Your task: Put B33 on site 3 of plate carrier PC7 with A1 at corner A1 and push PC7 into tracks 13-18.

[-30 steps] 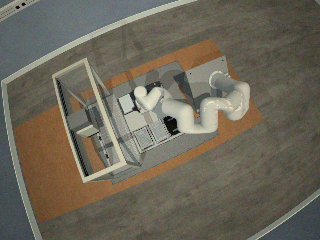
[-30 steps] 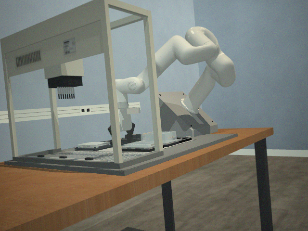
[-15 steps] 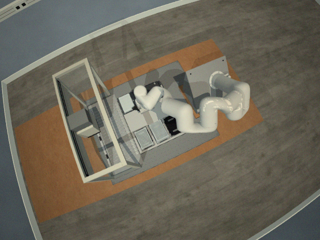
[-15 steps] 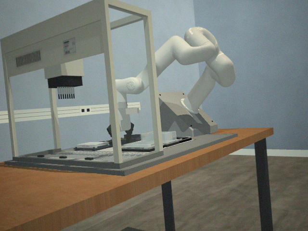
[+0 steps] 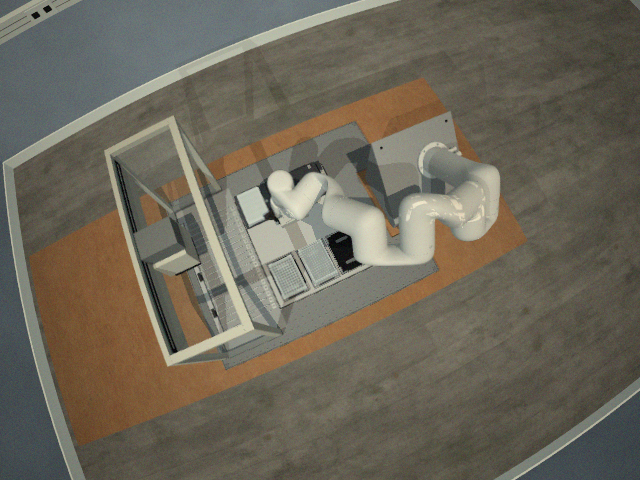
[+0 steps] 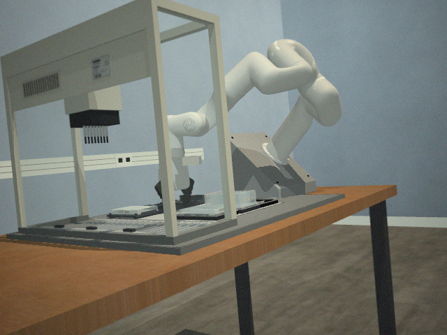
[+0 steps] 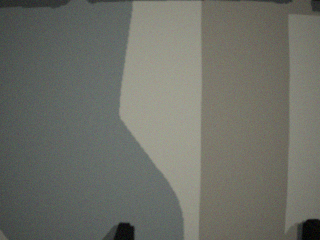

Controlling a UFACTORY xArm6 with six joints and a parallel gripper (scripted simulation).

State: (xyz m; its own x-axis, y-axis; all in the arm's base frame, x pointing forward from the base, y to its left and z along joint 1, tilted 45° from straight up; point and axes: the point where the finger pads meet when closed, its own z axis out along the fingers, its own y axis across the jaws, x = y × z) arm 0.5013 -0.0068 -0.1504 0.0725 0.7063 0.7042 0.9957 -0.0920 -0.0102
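While B33 (image 5: 253, 205) (image 6: 133, 209) apparently rests on PC7 (image 5: 309, 169) (image 6: 136, 216), the wide-open gripper (image 5: 285, 220) (image 6: 173, 202) (image 7: 218, 231) hovers beside, the carrier next needing alignment and pushing.

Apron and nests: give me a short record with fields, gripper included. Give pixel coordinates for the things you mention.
PC7 (image 5: 308, 169) (image 6: 121, 215): on apron, short of the rails (image 5: 233, 248)
B33 (image 5: 253, 205) (image 6: 134, 209): on PC7, at the end by the rails; A1 corner unreadable
Nest S1 (image 5: 337, 252): no plate seen; arm partly covers it
B83 (image 5: 317, 262) (image 6: 246, 198): in S2
B38 (image 5: 287, 277) (image 6: 202, 210): in S3
Gripper (image 6: 173, 199) (image 7: 218, 231): open, low over apron, holding nothing
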